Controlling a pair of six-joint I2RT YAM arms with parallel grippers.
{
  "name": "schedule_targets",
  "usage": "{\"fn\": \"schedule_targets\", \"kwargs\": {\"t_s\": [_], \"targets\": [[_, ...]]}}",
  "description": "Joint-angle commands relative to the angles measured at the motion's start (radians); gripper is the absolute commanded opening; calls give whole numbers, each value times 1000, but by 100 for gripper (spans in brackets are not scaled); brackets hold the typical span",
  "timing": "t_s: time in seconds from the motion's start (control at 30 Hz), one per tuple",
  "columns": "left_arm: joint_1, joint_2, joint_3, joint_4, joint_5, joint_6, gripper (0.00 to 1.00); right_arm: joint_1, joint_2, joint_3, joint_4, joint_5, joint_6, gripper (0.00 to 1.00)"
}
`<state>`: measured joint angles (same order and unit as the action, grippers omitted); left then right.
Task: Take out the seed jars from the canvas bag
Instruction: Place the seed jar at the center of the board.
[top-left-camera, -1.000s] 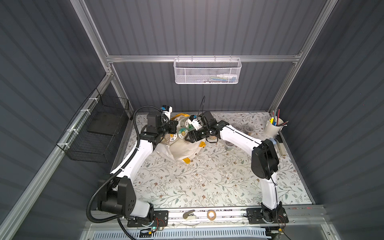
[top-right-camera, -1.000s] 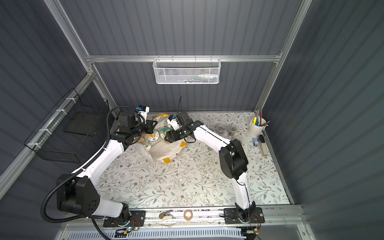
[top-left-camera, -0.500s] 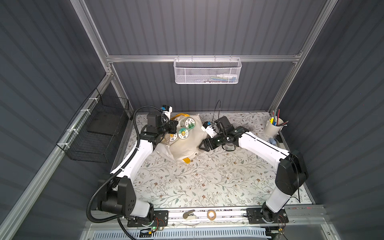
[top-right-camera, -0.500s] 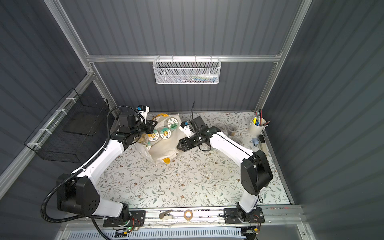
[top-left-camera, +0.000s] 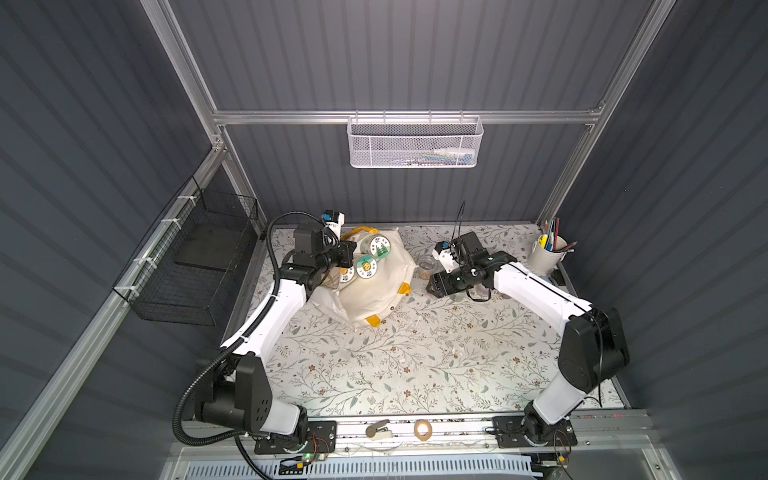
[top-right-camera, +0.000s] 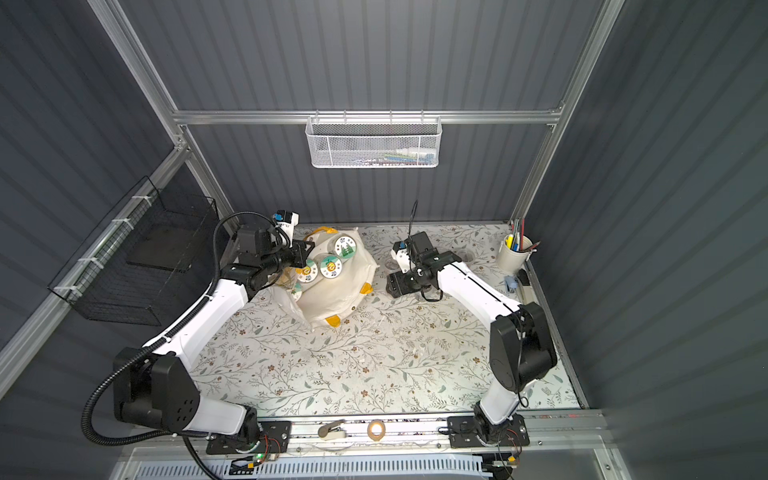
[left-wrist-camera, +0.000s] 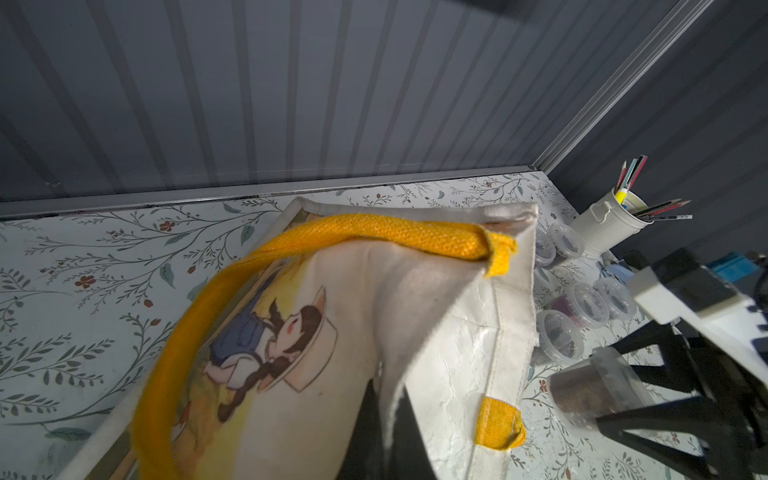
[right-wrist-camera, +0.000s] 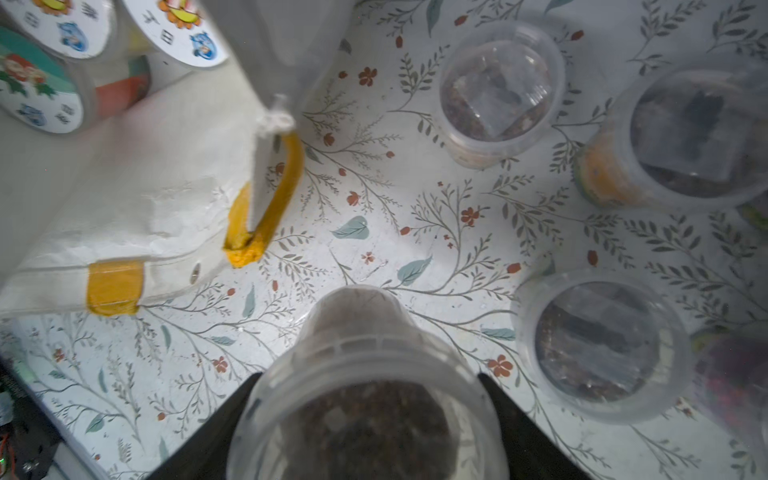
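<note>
Swinging a brown-seed jar (right-wrist-camera: 368, 415) clear of the canvas bag (top-left-camera: 374, 295) in the right gripper (top-left-camera: 434, 286), jaws wide around it, near the cups (right-wrist-camera: 500, 89) already out, left gripper (top-left-camera: 347, 259) clamped tight on the bag's rim, green-lidded jars (top-left-camera: 379, 248) waiting inside.

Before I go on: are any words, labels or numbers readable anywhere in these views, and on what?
No text can be read.
Pictured lids in the canvas bag: small dark characters beside the pictures, too blurred to read.
Canvas bag: a drawing of a girl, no words.
Held brown-seed jar and the other clear jars: no readable label.
</note>
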<state>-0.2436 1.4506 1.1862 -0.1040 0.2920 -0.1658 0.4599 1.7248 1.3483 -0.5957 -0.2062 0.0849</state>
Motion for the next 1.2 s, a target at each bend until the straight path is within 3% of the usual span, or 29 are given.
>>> {"fn": "schedule_targets", "kwargs": {"t_s": [0.0, 0.7, 0.9, 1.17], "targets": [[-3, 1, 6, 22, 15, 2, 0, -5, 65, 45, -10, 85, -10, 76], [-3, 9, 4, 24, 16, 1, 0, 6, 259, 155, 44, 190, 16, 81], [-4, 9, 5, 23, 17, 1, 0, 6, 182, 113, 94, 147, 33, 90], [-3, 5, 8, 19, 13, 3, 0, 6, -46, -17, 273, -42, 81, 90]]}}
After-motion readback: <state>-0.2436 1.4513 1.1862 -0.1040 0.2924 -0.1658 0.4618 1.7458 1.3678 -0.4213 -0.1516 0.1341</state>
